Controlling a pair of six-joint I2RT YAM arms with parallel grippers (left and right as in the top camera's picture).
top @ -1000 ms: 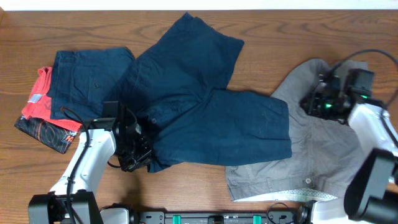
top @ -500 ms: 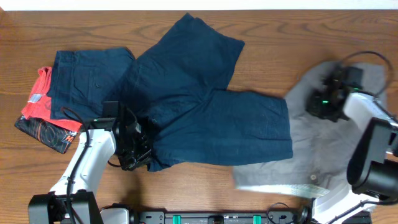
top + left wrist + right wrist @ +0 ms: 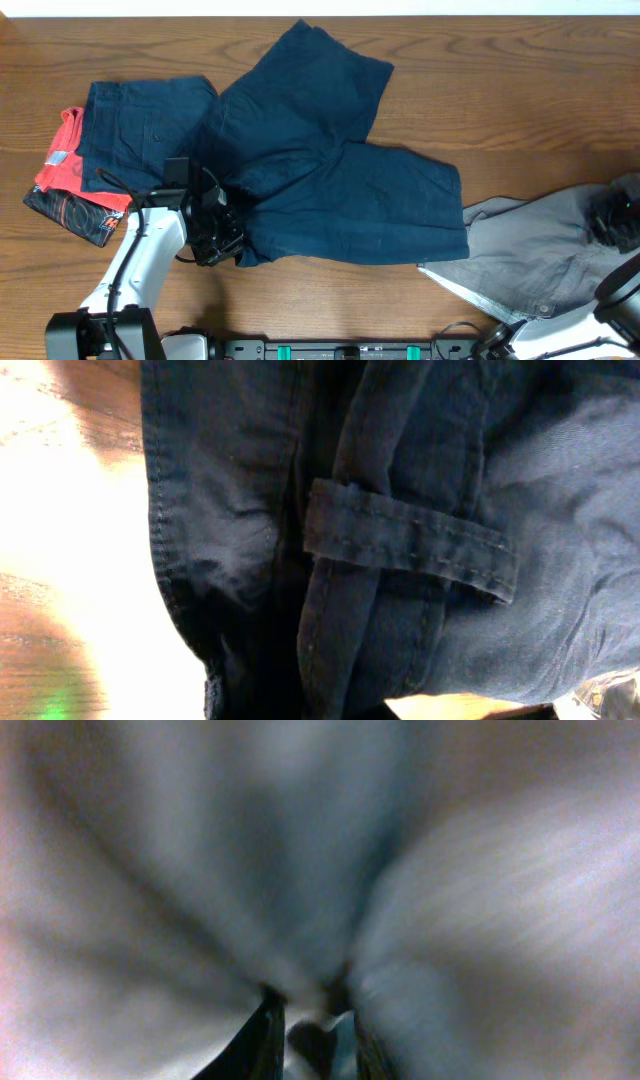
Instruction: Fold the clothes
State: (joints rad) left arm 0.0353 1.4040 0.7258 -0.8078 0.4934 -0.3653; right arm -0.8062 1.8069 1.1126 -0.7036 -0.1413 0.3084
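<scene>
Navy shorts (image 3: 320, 170) lie spread across the middle of the table. My left gripper (image 3: 215, 235) sits at their waistband at the front left and is shut on it. The left wrist view shows the navy waistband and a belt loop (image 3: 410, 545) close up, and the fingers are hidden in the cloth. A grey garment (image 3: 530, 260) lies bunched at the front right. My right gripper (image 3: 615, 215) holds its far end at the table's right edge. In the right wrist view the fingers (image 3: 310, 1020) are pinched on blurred grey cloth (image 3: 200, 870).
A folded navy garment (image 3: 130, 130) lies at the left on top of a red and black garment (image 3: 65, 175). Bare wood (image 3: 520, 110) shows at the back right. The table's front edge is close behind both arms.
My right gripper has dragged the grey garment right and toward the front, out from under the navy shorts. The left gripper has stayed almost still on the waistband.
</scene>
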